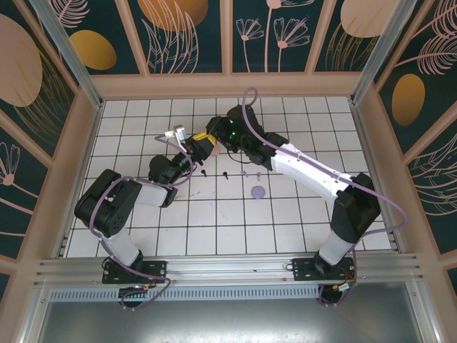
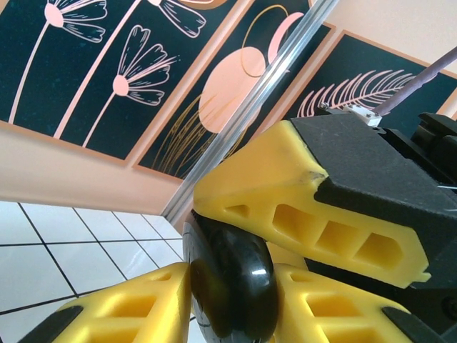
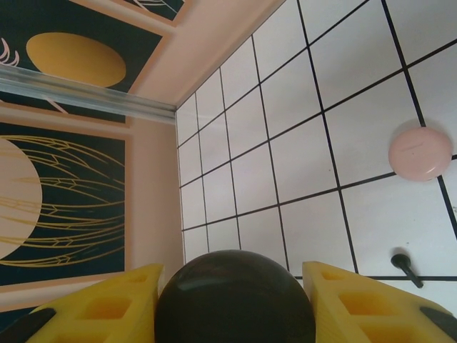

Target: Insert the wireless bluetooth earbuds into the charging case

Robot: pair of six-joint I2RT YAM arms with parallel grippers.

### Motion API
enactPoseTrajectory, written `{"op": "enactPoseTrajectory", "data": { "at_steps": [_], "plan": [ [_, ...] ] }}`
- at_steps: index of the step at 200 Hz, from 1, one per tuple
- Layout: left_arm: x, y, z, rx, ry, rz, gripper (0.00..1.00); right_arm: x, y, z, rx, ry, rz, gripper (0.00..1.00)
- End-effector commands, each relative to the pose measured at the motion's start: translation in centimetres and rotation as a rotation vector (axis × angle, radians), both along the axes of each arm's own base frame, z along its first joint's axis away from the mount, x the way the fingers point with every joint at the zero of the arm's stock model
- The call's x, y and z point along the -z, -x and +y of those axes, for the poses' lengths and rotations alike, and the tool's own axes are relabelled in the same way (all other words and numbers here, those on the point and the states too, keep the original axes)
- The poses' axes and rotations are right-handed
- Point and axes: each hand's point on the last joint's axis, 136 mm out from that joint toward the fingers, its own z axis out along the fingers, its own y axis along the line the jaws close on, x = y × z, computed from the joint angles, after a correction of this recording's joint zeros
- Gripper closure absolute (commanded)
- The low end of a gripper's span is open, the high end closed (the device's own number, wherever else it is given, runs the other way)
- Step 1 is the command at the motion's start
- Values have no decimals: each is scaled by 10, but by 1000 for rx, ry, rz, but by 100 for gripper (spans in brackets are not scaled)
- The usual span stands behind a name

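The left gripper (image 2: 228, 304) enters from the bottom edge of the left wrist view. Its two yellow fingers (image 2: 136, 311) are still partly open around the black charging case (image 2: 230, 282), which stands edge-on between them. The right gripper (image 3: 235, 311) sits at the bottom edge of the right wrist view. Its jaws are closed against opposite sides of the same round black case, whose dome rises between the fingertips. In the left wrist view, one yellow finger of the right gripper crosses the centre right of the frame and bears on the upper rim of the case. In the top external view, both arms converge above the centre of the frame, and the grippers meet over the white tiled table (image 1: 214, 229). The case is held off the surface. The black earbuds (image 1: 204, 172) lie loose on the tiles just below the meeting point, near each other, outside the case and apart from both grippers. One of them also shows at the lower right of the right wrist view. A lavender case (image 1: 258, 191) lies flat on the table to the right of the earbuds, near the frame centre. A pink case (image 3: 420, 153) lies flat at the right edge of the right wrist view, above the earbud there and apart from it.
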Motion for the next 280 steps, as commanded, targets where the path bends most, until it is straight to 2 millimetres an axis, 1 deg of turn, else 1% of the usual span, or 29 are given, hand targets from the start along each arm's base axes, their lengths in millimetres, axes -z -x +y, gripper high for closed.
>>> {"op": "enactPoseTrajectory", "data": {
  "at_steps": [1,15,40,59,73,129,170,191,215,223,246,280],
  "plan": [
    [-19,4,-7,35,27,-78,65,-24,14,15,-63,-67,-25,70],
    [-19,5,-8,43,29,-78,60,-23,14,15,-62,-68,-23,70],
    [-19,6,-9,50,35,-77,59,-23,14,15,-63,-74,-22,70],
    [-18,6,-8,47,44,-74,64,-23,14,16,-62,-79,-21,70],
    [-19,7,-6,42,52,-78,66,-22,14,15,-57,-75,-20,70],
    [-23,11,2,13,62,-85,65,-17,9,4,-13,-59,-13,71],
    [-22,15,5,8,59,-84,56,-14,7,0,-4,-56,-7,71],
    [-21,16,5,7,58,-82,46,-13,6,-1,-1,-54,-5,71],
    [-21,17,5,9,57,-83,45,-13,3,-4,18,-49,-9,71],
    [-22,17,5,8,57,-84,47,-14,3,-4,16,-51,-9,71],
    [-22,16,5,5,56,-85,59,-11,4,-5,18,-51,-5,71],
    [-22,16,4,11,57,-87,69,-12,4,-5,17,-56,-5,71]
  ]
}}
